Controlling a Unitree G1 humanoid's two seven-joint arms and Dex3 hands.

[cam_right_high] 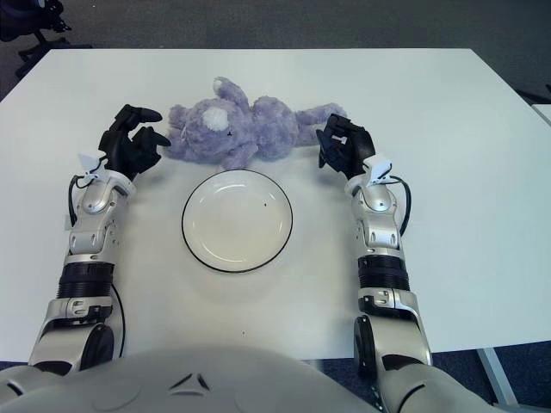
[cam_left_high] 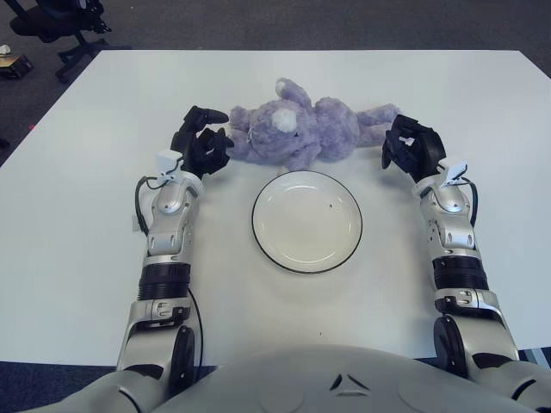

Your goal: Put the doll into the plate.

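Doll (cam_left_high: 306, 129): purple plush, white muzzle, lying lengthwise on its side, just behind plate. Plate (cam_left_high: 306, 221): round, white, dark-rimmed, empty, flat on table.

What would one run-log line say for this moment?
doll: lying behind plate | plate: bare | left hand: open at head | right hand: closed at legs

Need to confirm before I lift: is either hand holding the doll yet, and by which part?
Nothing is held. The left hand is open beside the doll's head end; the right hand is closed by its legs. The plate is empty.
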